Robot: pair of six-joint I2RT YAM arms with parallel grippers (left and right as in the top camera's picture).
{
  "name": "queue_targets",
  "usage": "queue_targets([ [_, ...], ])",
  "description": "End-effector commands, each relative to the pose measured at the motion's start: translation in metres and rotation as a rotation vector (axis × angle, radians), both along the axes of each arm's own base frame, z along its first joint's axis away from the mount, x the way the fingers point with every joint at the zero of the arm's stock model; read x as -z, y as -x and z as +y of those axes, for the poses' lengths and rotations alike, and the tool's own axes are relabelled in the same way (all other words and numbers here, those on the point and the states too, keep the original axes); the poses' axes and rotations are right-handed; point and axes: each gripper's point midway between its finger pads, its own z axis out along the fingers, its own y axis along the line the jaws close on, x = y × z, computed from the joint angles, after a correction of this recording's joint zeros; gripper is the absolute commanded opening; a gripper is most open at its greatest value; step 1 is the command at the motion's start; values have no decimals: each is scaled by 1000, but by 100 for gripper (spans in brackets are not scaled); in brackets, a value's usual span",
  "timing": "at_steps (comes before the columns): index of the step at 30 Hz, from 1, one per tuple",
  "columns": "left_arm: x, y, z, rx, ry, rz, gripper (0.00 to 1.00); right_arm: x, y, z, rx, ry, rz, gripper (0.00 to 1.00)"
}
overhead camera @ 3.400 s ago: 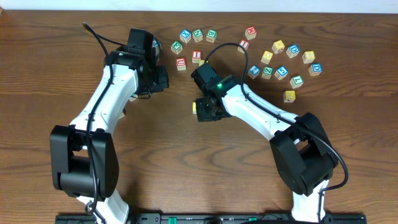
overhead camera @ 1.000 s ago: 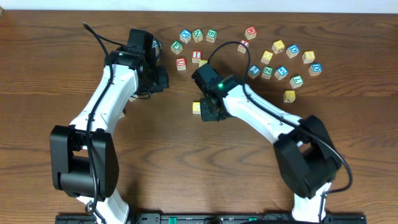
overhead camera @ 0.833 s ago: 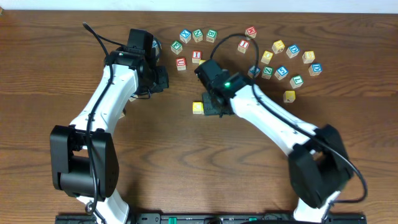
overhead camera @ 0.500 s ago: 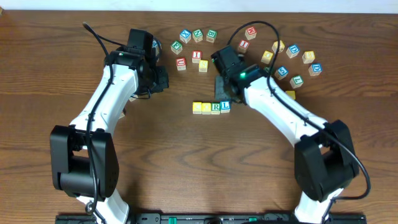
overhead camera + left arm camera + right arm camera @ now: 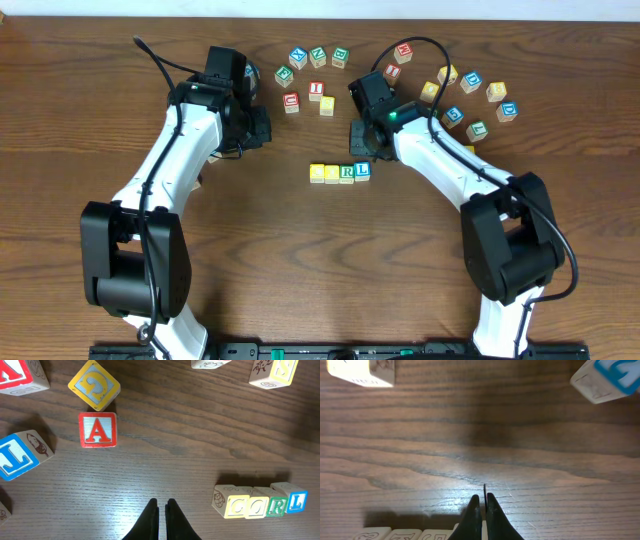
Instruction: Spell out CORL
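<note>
Now R claw backed off blocks, clenched empty; L claw clenched too. Row reads CORL, prob done.

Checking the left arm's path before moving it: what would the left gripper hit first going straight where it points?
Nothing but table, likely. In the left wrist view the left gripper aims at bare wood between the red A cube and the CORL row; depth is unclear.

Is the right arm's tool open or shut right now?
Shut. In the right wrist view the right tool has its two tips closed together with nothing between them, near the CORL cubes.
</note>
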Motion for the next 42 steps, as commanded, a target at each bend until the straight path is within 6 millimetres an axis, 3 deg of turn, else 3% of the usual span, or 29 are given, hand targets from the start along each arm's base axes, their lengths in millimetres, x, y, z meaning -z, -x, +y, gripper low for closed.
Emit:
queue_targets([
  [1, -11, -2, 2, 3, -11, -29, 7, 15, 8, 5, -22, 12, 38, 1],
  [27, -11, -2, 2, 3, -11, -29, 7, 19, 27, 19, -71, 17, 91, 1],
  [42, -11, -2, 2, 3, -11, -29, 8, 20, 32, 17, -46, 23, 110, 1],
])
